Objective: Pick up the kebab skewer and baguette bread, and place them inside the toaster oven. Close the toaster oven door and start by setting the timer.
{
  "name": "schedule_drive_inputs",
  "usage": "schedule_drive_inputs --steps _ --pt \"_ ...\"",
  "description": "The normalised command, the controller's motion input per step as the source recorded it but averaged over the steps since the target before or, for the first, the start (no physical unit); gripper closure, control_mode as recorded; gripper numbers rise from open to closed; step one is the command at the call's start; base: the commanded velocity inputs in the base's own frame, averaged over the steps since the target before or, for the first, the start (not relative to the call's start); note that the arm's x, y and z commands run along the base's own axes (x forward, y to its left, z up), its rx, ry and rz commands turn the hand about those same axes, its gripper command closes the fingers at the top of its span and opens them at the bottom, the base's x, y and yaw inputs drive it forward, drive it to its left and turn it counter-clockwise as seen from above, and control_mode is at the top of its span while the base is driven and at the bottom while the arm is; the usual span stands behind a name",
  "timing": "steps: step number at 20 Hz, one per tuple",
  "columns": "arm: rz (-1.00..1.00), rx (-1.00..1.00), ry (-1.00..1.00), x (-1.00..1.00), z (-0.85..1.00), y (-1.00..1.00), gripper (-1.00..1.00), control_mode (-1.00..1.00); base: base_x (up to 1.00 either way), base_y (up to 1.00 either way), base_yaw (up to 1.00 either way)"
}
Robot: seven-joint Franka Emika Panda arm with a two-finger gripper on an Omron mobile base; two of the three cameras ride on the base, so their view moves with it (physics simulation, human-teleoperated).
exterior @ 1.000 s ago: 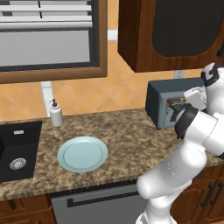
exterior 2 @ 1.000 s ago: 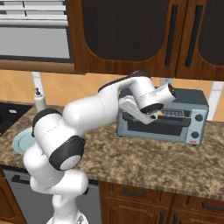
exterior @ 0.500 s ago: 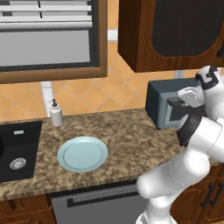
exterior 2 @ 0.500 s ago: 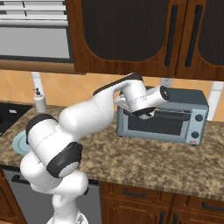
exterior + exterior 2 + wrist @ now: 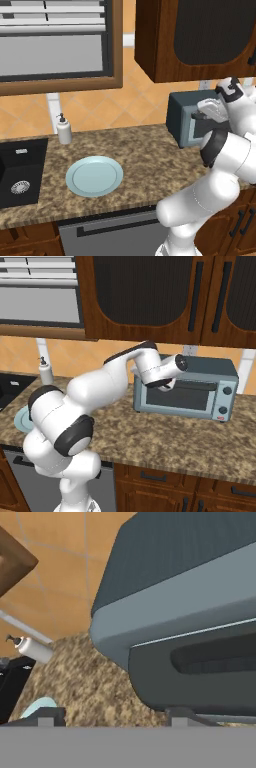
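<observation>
Two dark fingers [image 5: 47, 716] rise at the bottom of the hand view with a broad gap between them and nothing held in it, so they stand fairly wide; one tip sits low on the left and the other low toward the middle, just under the toaster oven door [image 5: 200, 672]. The door is shut, its dark glass and the long dark handle [image 5: 215, 657] lying right above the right-hand tip, close but with no touch that can be made out. In the right base view the hand [image 5: 167, 381] hangs at the upper left corner of the toaster oven [image 5: 185, 388], in front of the top edge of the door. The oven is a boxy blue-grey case with a grey-framed dark window, two round knobs on its right panel and a small red mark below them, standing at the back of the speckled brown desk [image 5: 165, 441] against the tiled wall. In the left base view the white arm covers most of the oven front. Farther left on the desk lie a pale blue plate [image 5: 95, 176], a white soap dispenser [image 5: 63, 130] and a black sink [image 5: 20, 172]. The inside of the oven cannot be seen through the glass.
</observation>
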Motion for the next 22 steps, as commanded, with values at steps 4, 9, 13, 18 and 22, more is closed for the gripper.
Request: schedule_drive_inputs --steps 4,9,13,18,22 --pt "-0.08 0.00 0.00 0.35 -0.31 0.09 -1.00 -1.00 0.00 0.00 0.00" --pt "-0.07 0.00 0.00 -0.15 -0.03 0.01 -1.00 -1.00 0.00 0.00 0.00" --pt "-0.04 0.00 0.00 -0.55 0.00 0.00 -1.00 -1.00 0.00 0.00 0.00" --pt "-0.01 -0.05 0.00 -0.50 0.00 -0.02 -1.00 -1.00 0.00 0.00 0.00" --pt "-0.02 -0.02 0.00 -0.50 0.00 -0.41 -1.00 -1.00 0.00 0.00 0.00"
